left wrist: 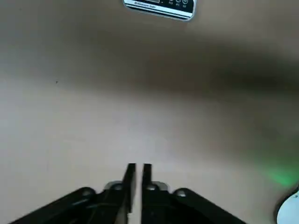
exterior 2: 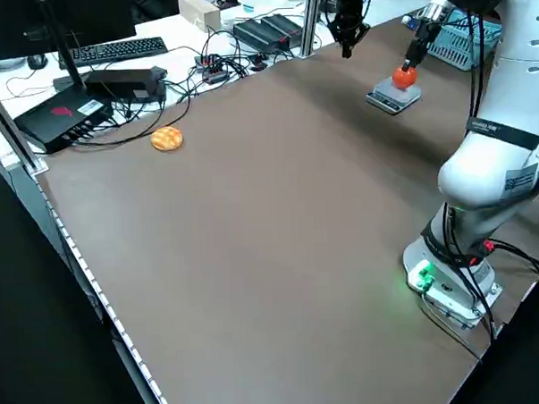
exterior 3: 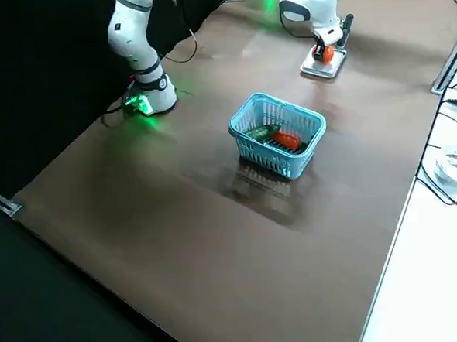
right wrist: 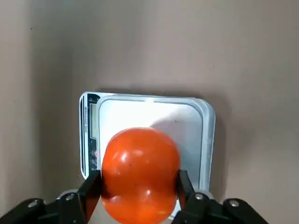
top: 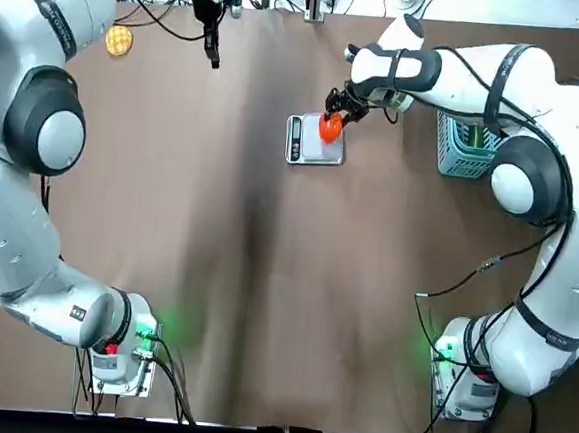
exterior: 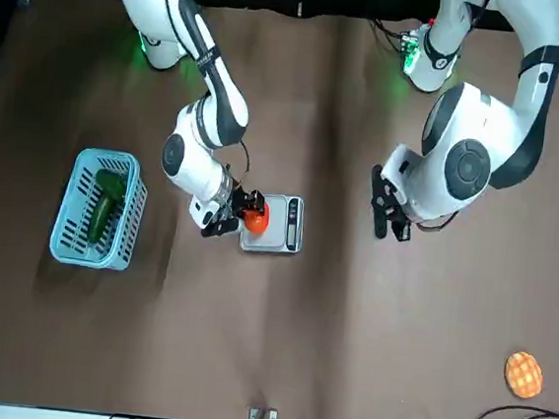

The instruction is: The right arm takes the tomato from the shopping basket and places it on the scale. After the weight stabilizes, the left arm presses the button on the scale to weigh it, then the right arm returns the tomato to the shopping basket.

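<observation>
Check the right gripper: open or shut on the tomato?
Shut on the tomato; the right gripper's fingers press it from both sides.

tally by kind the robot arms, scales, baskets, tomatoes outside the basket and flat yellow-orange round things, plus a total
robot arms: 2
scale: 1
basket: 1
tomato outside the basket: 1
flat yellow-orange round thing: 1
total: 6

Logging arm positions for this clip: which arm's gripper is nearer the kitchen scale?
Right: its gripper is over the scale; the left gripper hovers off the scale's control-strip side.
</observation>
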